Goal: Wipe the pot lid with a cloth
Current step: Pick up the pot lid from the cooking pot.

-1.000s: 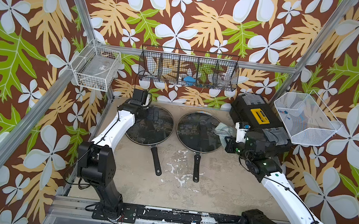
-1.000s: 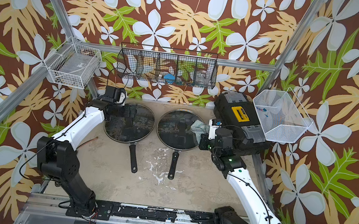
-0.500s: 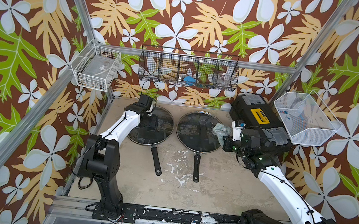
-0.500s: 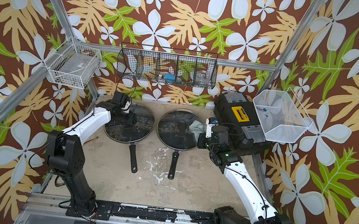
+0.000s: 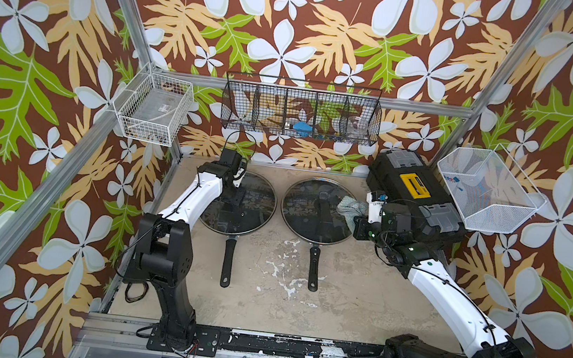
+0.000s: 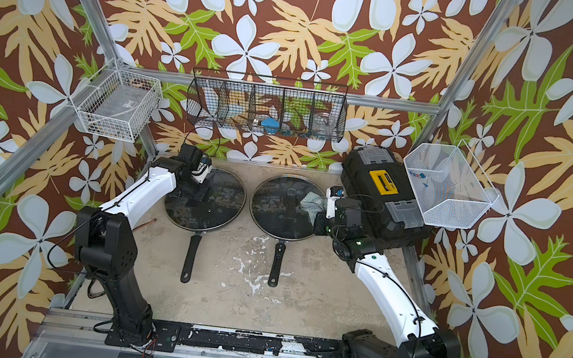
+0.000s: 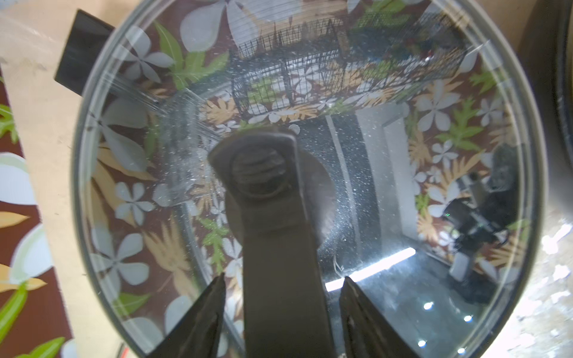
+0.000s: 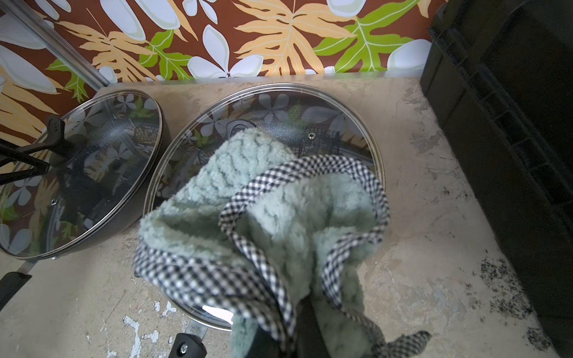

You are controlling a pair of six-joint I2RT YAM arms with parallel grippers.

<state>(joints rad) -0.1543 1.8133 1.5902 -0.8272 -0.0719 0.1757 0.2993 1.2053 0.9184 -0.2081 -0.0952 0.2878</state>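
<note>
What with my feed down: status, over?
Left gripper open, straddling handle of one lid. Right gripper shut on cloth, over other lid. Toolbox close beside.

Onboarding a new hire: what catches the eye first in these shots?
Loud floral wallpaper covers the walls; two glass lids sit side by side on the table. The right gripper holds a bunched teal cloth at the edge of the right lid, while the left gripper straddles the handle of the left lid, fingers not touching it.
</note>
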